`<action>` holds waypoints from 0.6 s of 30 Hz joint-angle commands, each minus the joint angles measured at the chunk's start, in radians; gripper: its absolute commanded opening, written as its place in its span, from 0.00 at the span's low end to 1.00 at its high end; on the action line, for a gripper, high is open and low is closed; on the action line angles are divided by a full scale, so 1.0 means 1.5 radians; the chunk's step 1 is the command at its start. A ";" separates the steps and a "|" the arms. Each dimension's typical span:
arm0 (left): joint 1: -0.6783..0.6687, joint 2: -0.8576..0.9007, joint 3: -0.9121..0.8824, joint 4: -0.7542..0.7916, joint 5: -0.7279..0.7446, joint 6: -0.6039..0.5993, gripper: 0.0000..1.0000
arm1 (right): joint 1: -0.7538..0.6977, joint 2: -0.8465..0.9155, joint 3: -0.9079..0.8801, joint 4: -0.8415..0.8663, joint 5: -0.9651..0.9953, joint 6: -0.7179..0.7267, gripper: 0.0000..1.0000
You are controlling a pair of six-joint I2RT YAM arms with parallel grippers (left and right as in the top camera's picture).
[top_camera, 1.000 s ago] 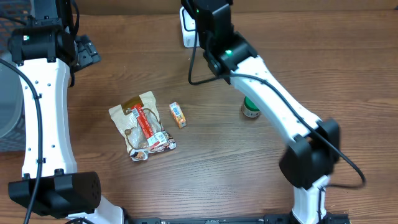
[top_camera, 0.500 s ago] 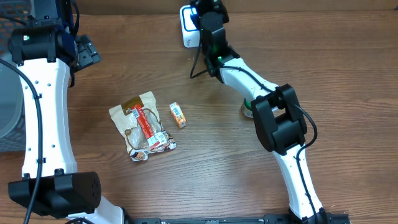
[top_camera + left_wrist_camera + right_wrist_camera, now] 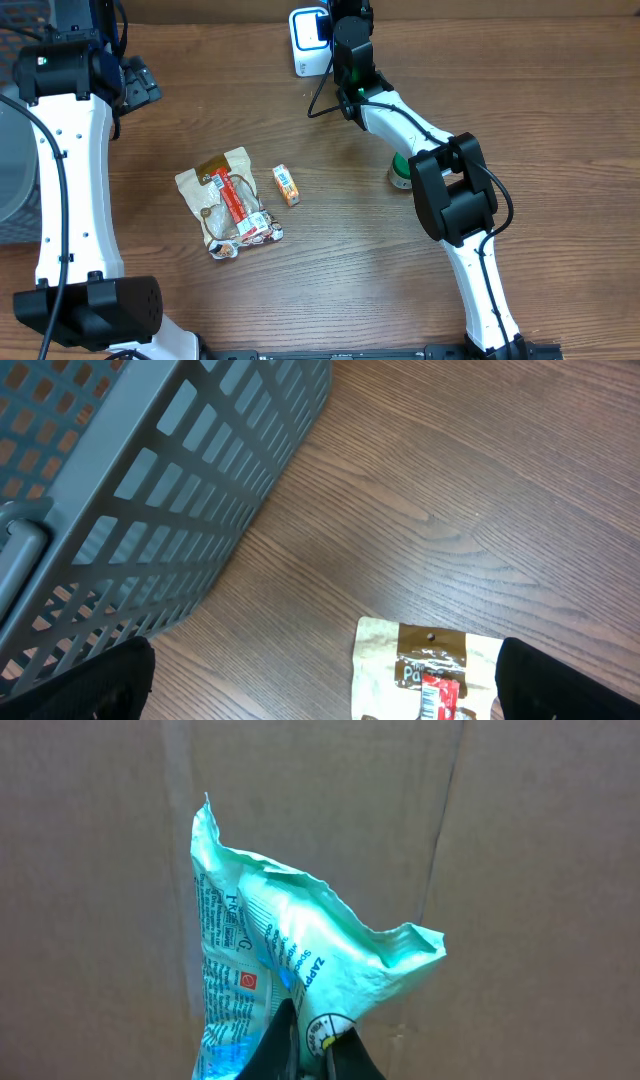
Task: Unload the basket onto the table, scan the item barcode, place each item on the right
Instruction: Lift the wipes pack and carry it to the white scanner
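Overhead: my right arm stretches to the top centre, the right hand (image 3: 347,18) beside the white scanner (image 3: 308,42). My left hand (image 3: 140,85) hangs at upper left.

Left wrist: a grey slatted plastic basket (image 3: 150,480) sits upper left on the wood-grain desk (image 3: 450,510). The left hand's fingers are spread wide.

Right wrist: the right hand is clamped on a crinkled mint-green packet (image 3: 290,970), held upright.

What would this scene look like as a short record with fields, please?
right gripper: shut on crinkled mint-green plastic packet, next to the scanner
scanner: white box-shaped scanner, blue-lit face, at the far table edge
left gripper: open, empty, near grey plastic mesh basket
loose items: tan snack pouch with red label; small orange box; green round container, partly behind the right arm
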 commanded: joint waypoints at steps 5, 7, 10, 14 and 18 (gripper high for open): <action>0.001 -0.017 0.013 0.000 0.000 0.008 1.00 | 0.000 0.037 0.011 0.021 -0.003 0.015 0.04; 0.001 -0.017 0.013 0.000 0.001 0.008 1.00 | 0.000 0.042 0.011 0.022 -0.003 0.015 0.04; 0.001 -0.017 0.013 0.000 0.001 0.008 1.00 | 0.000 0.045 0.011 0.018 -0.003 0.015 0.04; 0.001 -0.017 0.013 0.000 0.001 0.008 1.00 | 0.000 0.046 0.011 -0.007 -0.003 0.015 0.04; 0.001 -0.017 0.013 0.000 0.001 0.008 1.00 | 0.003 0.046 0.011 -0.024 -0.003 0.014 0.04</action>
